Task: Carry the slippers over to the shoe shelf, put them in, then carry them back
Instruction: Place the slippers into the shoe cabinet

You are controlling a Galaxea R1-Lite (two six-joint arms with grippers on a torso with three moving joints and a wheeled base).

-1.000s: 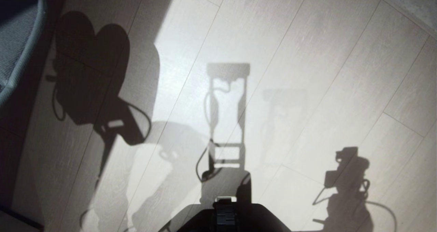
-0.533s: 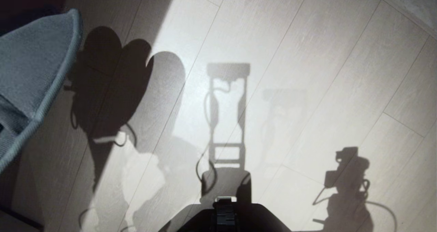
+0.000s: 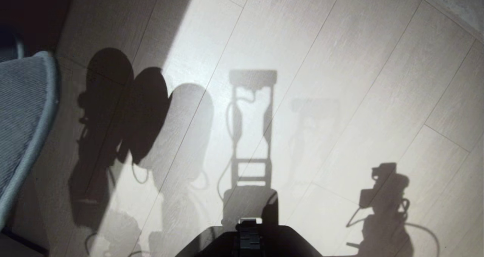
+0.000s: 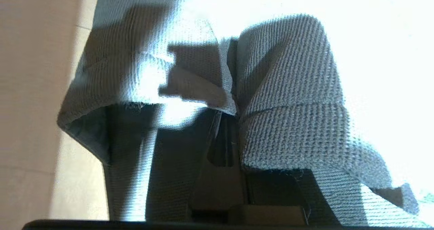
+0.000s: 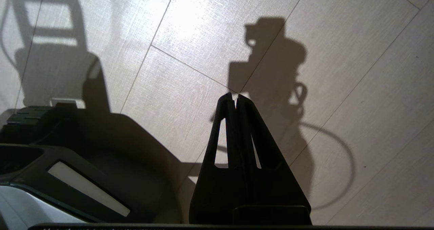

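The grey-blue slippers [image 3: 22, 117] hang at the far left of the head view, above the floor, with one rounded end showing large and a bit of the other behind it. In the left wrist view both slippers [image 4: 291, 98] fill the picture, their knitted upper bands pressed together. My left gripper [image 4: 230, 113] is shut on those bands where they meet, and one dark finger [image 4: 220, 155] shows below the fabric. My right gripper [image 5: 235, 96] is shut on nothing and hangs parked over the floor beside the base. The shoe shelf is out of view.
Pale wood-look floor planks [image 3: 340, 79] lie ahead, crossed by the shadows of my arms, head and the held slippers [image 3: 143, 113]. My dark base [image 3: 249, 238] sits at the near edge. A dark strip runs along the far left [image 3: 22, 14].
The held slippers swung into the head view from the left, then drew back a little and lower. Their shadow slid right and towards me. The right arm stayed still.
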